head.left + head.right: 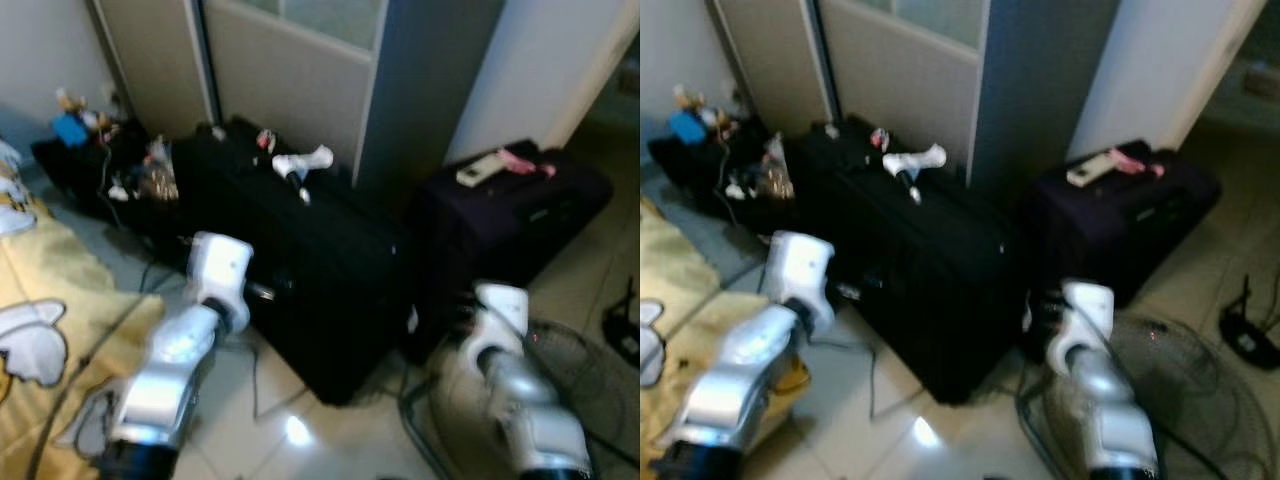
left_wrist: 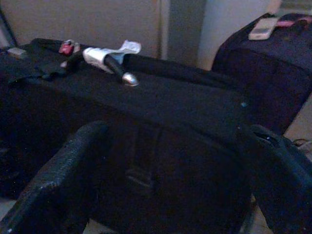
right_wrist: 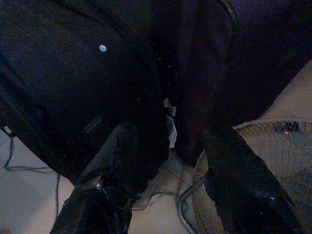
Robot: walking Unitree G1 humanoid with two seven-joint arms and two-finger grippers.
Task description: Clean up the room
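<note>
Both hands are wide open and empty: the left hand (image 2: 165,180) faces the long suitcase (image 1: 300,270), the right hand (image 3: 170,185) its corner. On the suitcase lies a white paper luggage tag, looped round the handle; pinch its middle.

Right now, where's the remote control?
In the head views, the remote control lies on top of the smaller dark suitcase at the robot's right, beside a pink item, right of the big black suitcase.

No text can be read anywhere (everything's too blurred)
</note>
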